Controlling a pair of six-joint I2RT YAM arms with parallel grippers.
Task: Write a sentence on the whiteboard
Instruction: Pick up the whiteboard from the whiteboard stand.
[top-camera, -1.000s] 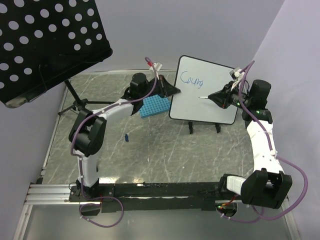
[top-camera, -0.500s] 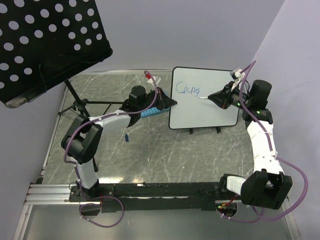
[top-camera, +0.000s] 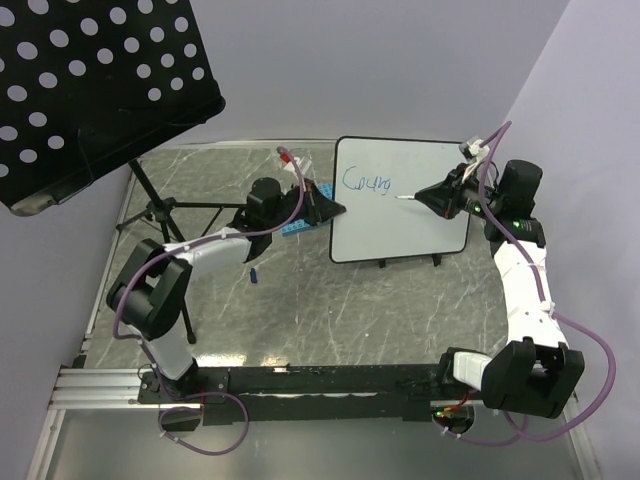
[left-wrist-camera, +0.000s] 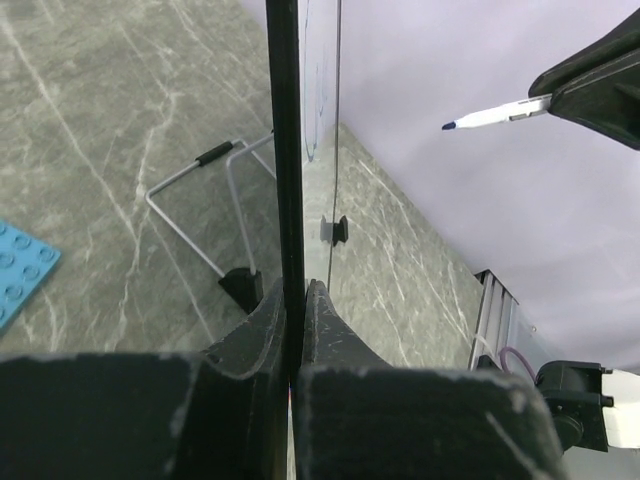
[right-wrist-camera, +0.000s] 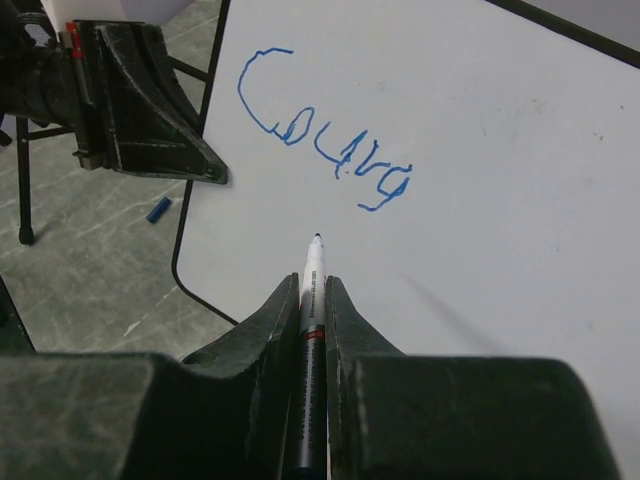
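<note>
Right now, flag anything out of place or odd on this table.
A small blue piece, perhaps a pen cap, lies loose on the table, left of the whiteboard. Nothing else stands out.

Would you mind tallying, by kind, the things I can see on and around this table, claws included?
Whiteboard: 1
Marker: 1
Blue studded plate: 1
Small blue piece on the table: 1
Music stand: 1
Claws: 2, the left claw and the right claw
Total: 7
</note>
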